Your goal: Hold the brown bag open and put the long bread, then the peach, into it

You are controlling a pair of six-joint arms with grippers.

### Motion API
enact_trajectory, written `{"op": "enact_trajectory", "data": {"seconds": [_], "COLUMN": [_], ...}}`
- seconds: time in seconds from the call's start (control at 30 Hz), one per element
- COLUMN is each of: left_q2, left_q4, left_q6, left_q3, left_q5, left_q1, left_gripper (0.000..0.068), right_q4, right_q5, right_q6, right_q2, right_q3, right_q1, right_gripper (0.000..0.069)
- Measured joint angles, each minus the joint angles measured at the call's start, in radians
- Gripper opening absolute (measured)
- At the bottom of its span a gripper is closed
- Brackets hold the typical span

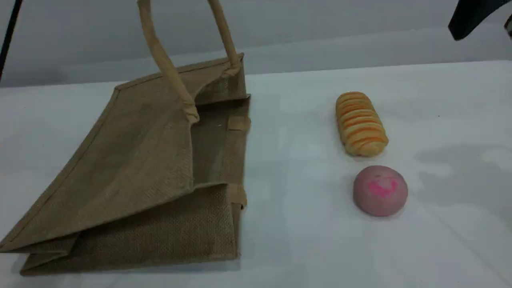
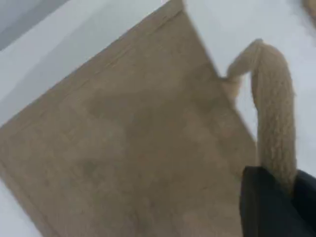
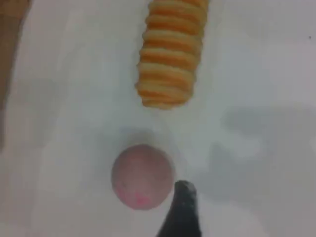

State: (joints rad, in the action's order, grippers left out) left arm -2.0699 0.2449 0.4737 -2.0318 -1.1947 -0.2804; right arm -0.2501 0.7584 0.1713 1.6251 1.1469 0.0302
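Note:
The brown bag [image 1: 140, 160] lies on its side at the left of the table, mouth facing right. Its upper panel is pulled up by one beige handle [image 1: 168, 68] that runs out of the scene view's top edge. In the left wrist view my left gripper [image 2: 282, 195] is shut on that handle [image 2: 274, 108], above the bag's panel [image 2: 123, 148]. The long bread [image 1: 361, 124] lies right of the bag, the peach [image 1: 380, 191] just in front of it. My right gripper hangs open above both, its fingertips high at the top right of the scene view.
The white table [image 1: 304, 224] shows bare surface between the bag's mouth and the two food items. A dark part of my right arm [image 1: 472, 16] enters at the top right corner. A thin black pole [image 1: 9, 36] stands at the far left.

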Motion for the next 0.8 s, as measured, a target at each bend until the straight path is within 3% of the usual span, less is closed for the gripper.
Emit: {"op": "enact_trajectory", "data": {"seconds": [0.27, 0.4, 0.8], "left_q2": [0.000, 0.023, 0.034], "left_q4": [0.125, 0.151, 0.145], "left_q6": [0.091, 0.119, 0.150], "left_q3": [-0.139, -0.175, -0.174], "left_q5": [-0.031, -0.026, -0.028], "left_q1": [0.000, 0.000, 0.000], "left_gripper": [0.0094, 0.0094, 0.0094], "right_q4": [-0.097, -0.122, -0.118], "right_q5": [-0.013, -0.018, -0.077], "right_q6": [0.087, 0.123, 0.126], "right_q2": [0.068, 0.106, 0.260], "right_q3": [0.000, 0.000, 0.072], "right_q1": [0.001, 0.012, 0.111], "right_gripper": [0.0565, 0.0565, 0.0565]}}
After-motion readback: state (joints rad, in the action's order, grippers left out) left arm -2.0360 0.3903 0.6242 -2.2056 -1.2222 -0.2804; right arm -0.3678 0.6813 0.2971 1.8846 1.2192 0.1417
